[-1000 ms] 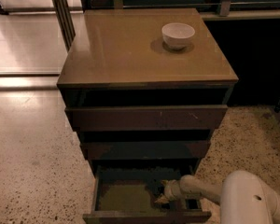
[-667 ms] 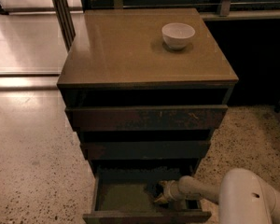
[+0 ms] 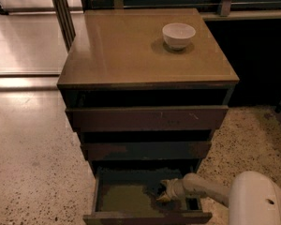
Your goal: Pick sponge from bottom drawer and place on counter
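The bottom drawer [image 3: 100,198] is pulled open and shows its olive-tan floor. My gripper [image 3: 165,191] reaches into it from the lower right on a white arm [image 3: 203,189] and sits low over the drawer's right half. A small dark and yellowish piece, the sponge [image 3: 159,197], is held between the gripper's fingers; most of it is hidden by the gripper. The counter [image 3: 126,46] is the tan top of the cabinet, far above the gripper.
A white bowl [image 3: 178,35] stands on the counter's back right. The two upper drawers [image 3: 145,118] are slightly open and overhang the bottom drawer. The speckled floor [image 3: 33,172] lies to the left. A dark metal post [image 3: 61,13] stands at the back left.
My gripper has closed on the sponge inside the bottom drawer. The bowl and the drawers have not moved.
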Motion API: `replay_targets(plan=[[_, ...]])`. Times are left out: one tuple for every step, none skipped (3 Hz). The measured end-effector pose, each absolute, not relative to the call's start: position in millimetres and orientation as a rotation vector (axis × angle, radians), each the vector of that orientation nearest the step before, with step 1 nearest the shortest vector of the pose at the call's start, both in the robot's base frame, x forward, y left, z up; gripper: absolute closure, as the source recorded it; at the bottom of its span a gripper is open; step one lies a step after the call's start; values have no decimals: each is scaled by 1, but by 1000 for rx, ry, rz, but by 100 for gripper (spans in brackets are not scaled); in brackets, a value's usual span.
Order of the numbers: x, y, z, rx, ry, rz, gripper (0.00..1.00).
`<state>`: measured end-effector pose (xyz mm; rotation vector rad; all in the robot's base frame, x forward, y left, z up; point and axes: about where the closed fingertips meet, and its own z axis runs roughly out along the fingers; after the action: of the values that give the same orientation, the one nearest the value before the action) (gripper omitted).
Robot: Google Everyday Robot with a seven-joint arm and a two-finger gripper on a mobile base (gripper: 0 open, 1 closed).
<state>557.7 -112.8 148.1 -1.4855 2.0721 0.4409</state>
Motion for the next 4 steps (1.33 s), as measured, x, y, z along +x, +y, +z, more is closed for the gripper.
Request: replay_targets(plan=[[582,-117,179,-1468,2031,534,100],[619,-135,215,-1485,2042,604,100],[619,-135,215,-1485,2042,604,100],[613,-133,228,-1505,2012,606,100]])
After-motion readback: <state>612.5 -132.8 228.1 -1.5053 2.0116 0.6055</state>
